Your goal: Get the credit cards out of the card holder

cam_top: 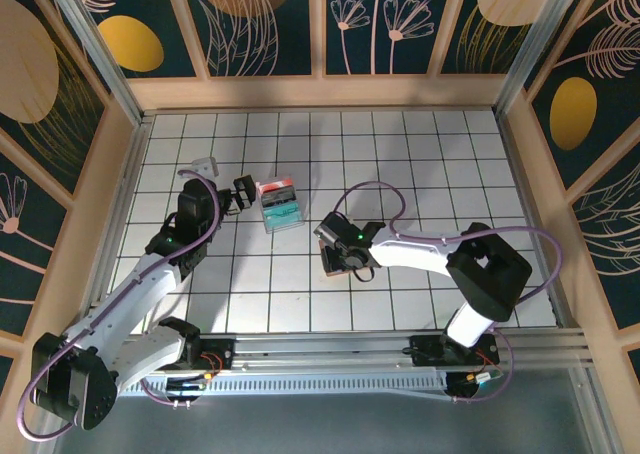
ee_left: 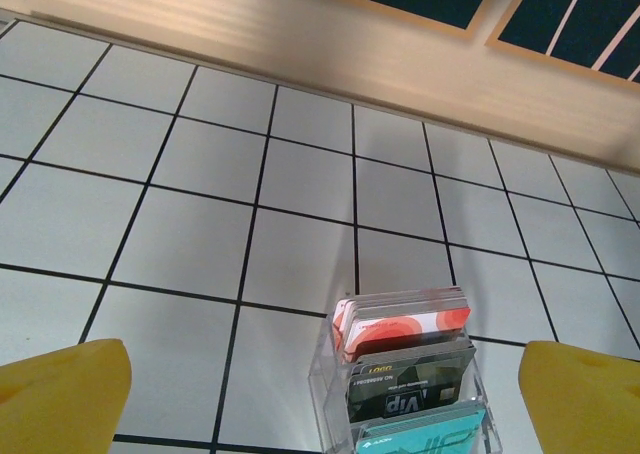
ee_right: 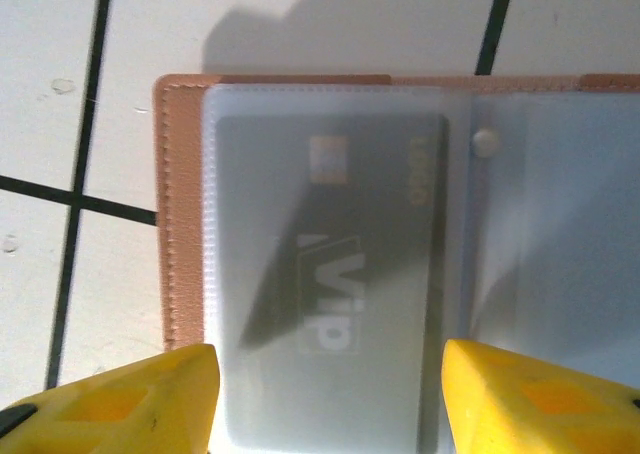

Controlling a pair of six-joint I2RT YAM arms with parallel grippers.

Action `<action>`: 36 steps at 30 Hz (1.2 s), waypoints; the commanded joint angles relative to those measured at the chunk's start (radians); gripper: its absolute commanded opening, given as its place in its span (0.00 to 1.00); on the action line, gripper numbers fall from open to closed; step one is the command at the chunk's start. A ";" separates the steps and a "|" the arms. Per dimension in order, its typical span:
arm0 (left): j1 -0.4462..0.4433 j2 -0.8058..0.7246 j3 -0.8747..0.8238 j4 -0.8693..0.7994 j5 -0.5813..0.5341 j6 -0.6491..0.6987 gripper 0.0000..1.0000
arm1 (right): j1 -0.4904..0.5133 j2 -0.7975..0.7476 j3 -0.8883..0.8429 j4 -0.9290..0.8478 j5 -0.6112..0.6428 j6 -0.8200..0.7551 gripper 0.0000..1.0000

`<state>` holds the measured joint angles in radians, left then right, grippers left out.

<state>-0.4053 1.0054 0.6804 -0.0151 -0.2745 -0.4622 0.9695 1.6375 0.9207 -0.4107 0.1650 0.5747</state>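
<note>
The card holder [ee_right: 180, 224] lies open on the white tiles, with a tan stitched border and frosted plastic sleeves. A grey credit card [ee_right: 330, 274] marked VIP sits inside the left sleeve. My right gripper [ee_right: 330, 404] hovers open just over that sleeve, one yellow fingertip [ee_right: 120, 399] on each side of the card and nothing held. In the top view the right gripper [cam_top: 338, 254] covers most of the holder, at the middle of the table. My left gripper [cam_top: 240, 196] stands wide open and empty at the left.
A clear box [ee_left: 400, 394] holding stacks of red, dark and teal cards stands between and just ahead of the left fingers [ee_left: 70, 394]; it is the clear box [cam_top: 279, 205] beside that gripper. A small white object [cam_top: 205, 164] lies behind the left arm. Wooden walls [cam_top: 320, 92] ring the table.
</note>
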 commanded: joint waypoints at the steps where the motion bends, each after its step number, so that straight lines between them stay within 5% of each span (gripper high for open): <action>1: 0.006 -0.006 0.016 0.014 -0.027 -0.010 0.99 | 0.026 -0.033 0.051 -0.056 0.050 0.011 0.61; 26: 0.007 -0.006 0.011 0.003 -0.040 0.009 0.99 | 0.025 0.049 -0.008 -0.017 0.057 0.037 0.57; 36: 0.006 -0.005 0.024 -0.002 -0.034 0.010 0.99 | 0.018 0.043 -0.012 0.017 0.024 0.037 0.38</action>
<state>-0.4053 1.0031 0.6804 -0.0147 -0.2977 -0.4610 0.9947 1.6711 0.9241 -0.3977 0.1902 0.6018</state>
